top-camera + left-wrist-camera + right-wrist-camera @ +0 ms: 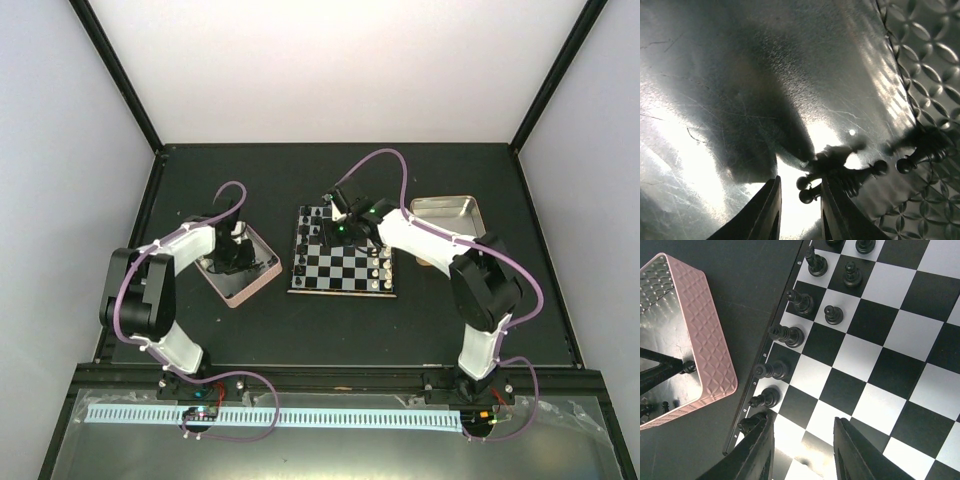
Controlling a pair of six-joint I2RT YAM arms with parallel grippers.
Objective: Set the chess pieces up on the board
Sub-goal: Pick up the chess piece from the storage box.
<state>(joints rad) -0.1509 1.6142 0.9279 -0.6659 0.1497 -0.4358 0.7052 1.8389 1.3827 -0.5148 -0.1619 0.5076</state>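
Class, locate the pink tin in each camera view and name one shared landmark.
Top: pink tin, left of the board.
Left wrist: its floor fills the picture.
Right wrist: left edge.
Landmark: left tool inside the tin.

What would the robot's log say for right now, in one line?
left gripper open, inside pink tin at lying chess pieces | right gripper open, empty, over board | standing pieces along its edge
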